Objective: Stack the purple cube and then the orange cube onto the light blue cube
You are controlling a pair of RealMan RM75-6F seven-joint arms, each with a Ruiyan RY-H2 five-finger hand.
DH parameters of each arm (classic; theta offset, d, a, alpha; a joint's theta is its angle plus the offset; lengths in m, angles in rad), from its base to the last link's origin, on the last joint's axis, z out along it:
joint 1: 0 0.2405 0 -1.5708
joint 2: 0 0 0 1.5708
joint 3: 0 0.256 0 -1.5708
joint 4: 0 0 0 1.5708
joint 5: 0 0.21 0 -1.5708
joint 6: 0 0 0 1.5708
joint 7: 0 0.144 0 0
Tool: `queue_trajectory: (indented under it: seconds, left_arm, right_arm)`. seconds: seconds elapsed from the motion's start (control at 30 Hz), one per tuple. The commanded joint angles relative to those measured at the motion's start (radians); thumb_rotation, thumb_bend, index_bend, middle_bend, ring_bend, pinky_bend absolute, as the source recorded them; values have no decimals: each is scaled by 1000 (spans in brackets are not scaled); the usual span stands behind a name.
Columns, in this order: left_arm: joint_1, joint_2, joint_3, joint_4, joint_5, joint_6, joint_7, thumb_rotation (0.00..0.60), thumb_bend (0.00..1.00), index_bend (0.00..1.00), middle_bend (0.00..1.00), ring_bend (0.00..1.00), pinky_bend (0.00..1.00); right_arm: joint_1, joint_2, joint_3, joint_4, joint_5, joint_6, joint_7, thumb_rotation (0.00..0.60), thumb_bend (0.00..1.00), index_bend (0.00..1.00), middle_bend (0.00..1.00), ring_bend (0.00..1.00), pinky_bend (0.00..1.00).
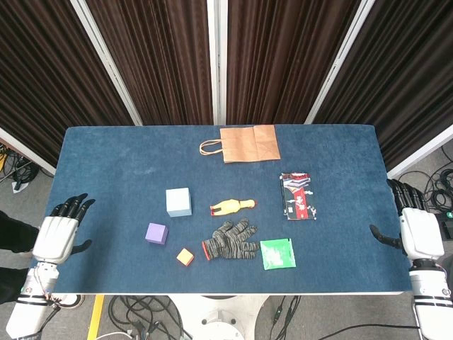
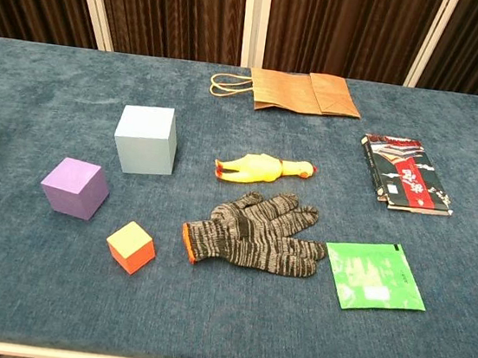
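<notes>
The light blue cube (image 1: pixel 178 202) (image 2: pixel 146 140) stands left of the table's middle. In front of it and to the left sits the purple cube (image 1: pixel 156 233) (image 2: pixel 75 187), and the small orange cube (image 1: pixel 185 257) (image 2: pixel 131 246) lies nearer the front edge. My left hand (image 1: pixel 59 233) hovers off the table's left edge, fingers spread, holding nothing. My right hand (image 1: pixel 414 229) is beside the right edge, fingers apart and empty. Neither hand shows in the chest view.
A striped knit glove (image 1: pixel 231 241), a yellow rubber chicken (image 1: pixel 231 207), a green packet (image 1: pixel 277 253), a red and black packet (image 1: pixel 298 195) and a flat paper bag (image 1: pixel 243 144) lie on the blue table (image 1: pixel 106 163). Cables run on the floor.
</notes>
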State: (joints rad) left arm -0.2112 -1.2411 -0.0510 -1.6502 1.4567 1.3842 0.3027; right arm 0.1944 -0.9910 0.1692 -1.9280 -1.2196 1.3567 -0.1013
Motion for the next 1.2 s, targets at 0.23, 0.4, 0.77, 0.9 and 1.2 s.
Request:
queue_trajectory:
  seconds: [0.23, 0.4, 0.77, 0.9, 1.2]
  left_arm:
    - [-31, -24, 31, 2, 43, -58, -15, 600, 137, 216, 235, 161, 275]
    - [-73, -43, 29, -24, 23, -134, 27, 600, 139, 216, 243, 161, 277]
    - [-127, -120, 19, -37, -9, -204, 69, 600, 141, 230, 299, 162, 281]
    - [-140, -148, 11, -29, -40, -225, 69, 600, 145, 231, 314, 163, 281]
    - [-177, -215, 5, 28, -77, -271, 71, 600, 158, 241, 350, 171, 281]
  right_arm:
    - [-2, -4, -6, 1, -18, 4, -1, 600, 157, 20, 62, 0, 0]
    - [3, -10, -6, 0, -12, 0, -18, 600, 157, 20, 63, 0, 0]
    - [7, -12, -4, 2, -1, -8, -21, 600, 157, 20, 63, 0, 0]
    - [9, -13, -4, 3, 0, -9, -22, 600, 157, 20, 63, 0, 0]
    - [8, -9, 0, 6, 7, -10, -13, 600, 157, 21, 63, 0, 0]
